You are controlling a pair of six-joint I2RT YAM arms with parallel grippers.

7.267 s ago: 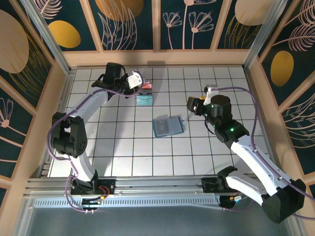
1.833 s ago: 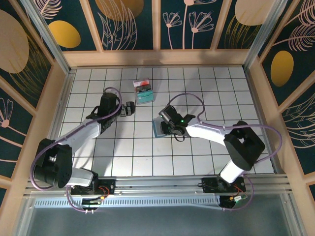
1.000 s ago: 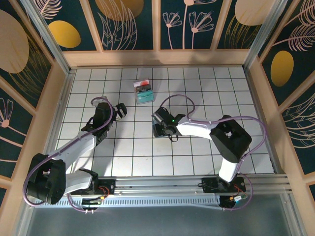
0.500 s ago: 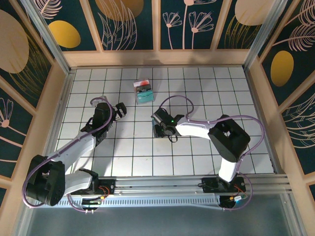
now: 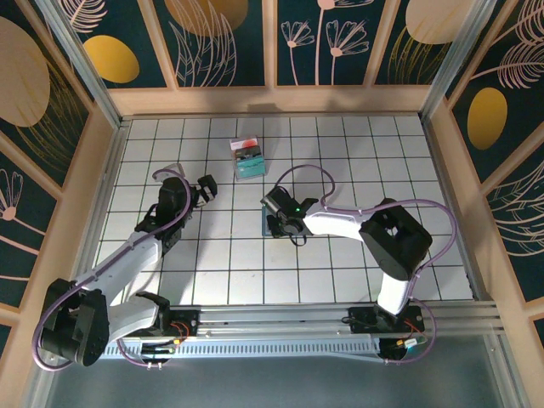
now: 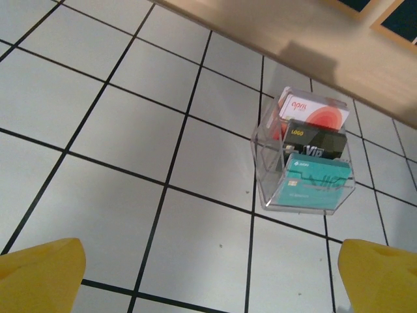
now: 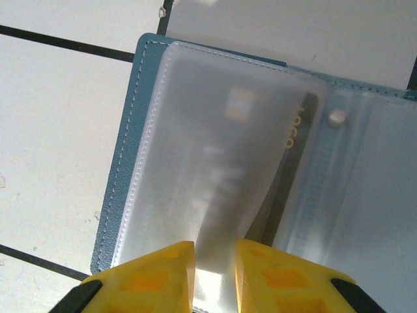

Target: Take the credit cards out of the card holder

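Hovering over frosted sleeve (image 7: 208,150) of card holder (image 7: 122,195) with right gripper (image 7: 215,277); holding left gripper (image 6: 208,277) splayed wide near clear box (image 6: 303,153).

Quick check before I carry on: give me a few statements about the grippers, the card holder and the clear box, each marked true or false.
1. The left gripper has its jaws wide apart and holds nothing. True.
2. The clear box is empty. False: it holds several cards, among them white-red, black and teal ones.
3. The right gripper hovers over a translucent sleeve of the card holder. True.
4. The card holder lies folded shut. False: it lies open, with its sleeves showing.
5. The left gripper touches the clear box. False: bare tiles lie between them.
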